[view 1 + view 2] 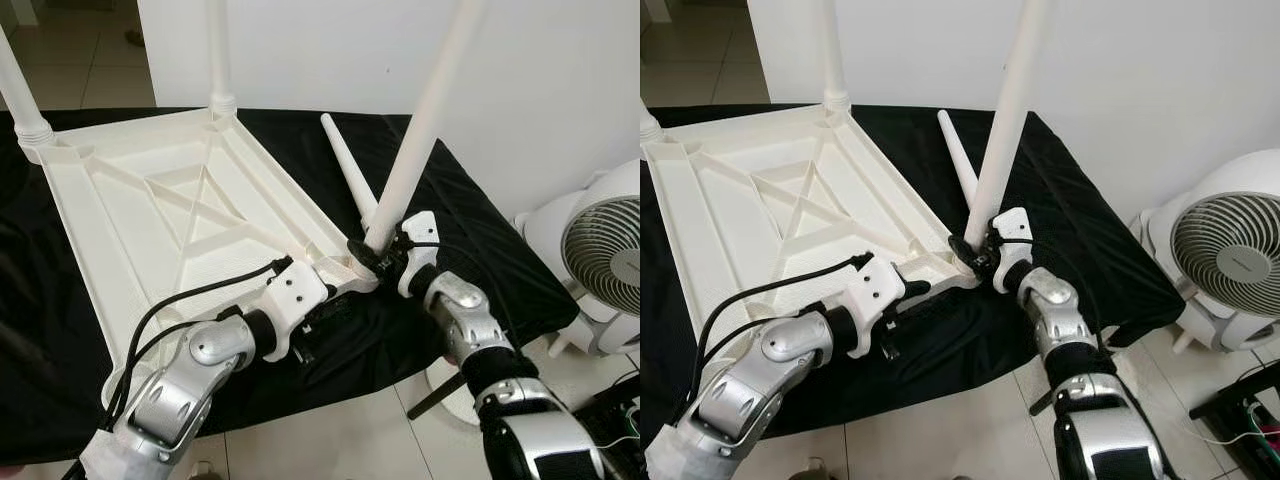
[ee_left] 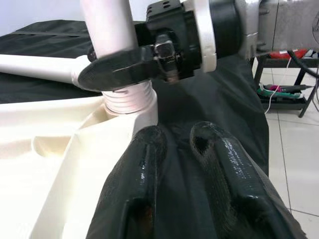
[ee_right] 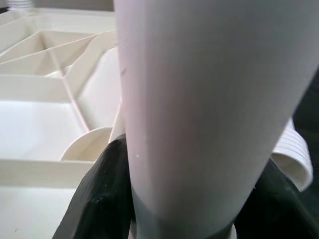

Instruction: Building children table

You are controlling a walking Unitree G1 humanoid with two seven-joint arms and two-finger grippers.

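One table leg (image 1: 425, 120) clenched in right claw (image 1: 372, 252) at tabletop (image 1: 150, 200) corner; left claw (image 2: 189, 164) released beside it

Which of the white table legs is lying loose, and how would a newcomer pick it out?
Find the upturned white tabletop on the black cloth. At its near right corner the right gripper grips a tilted leg. Just behind that one lies the loose leg, the only leg flat on the cloth, not in a corner socket.

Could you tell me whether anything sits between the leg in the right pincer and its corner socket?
Nothing visible does. The right pincer grips the leg just above its threaded end, which already sits at the corner socket of the upturned tabletop.
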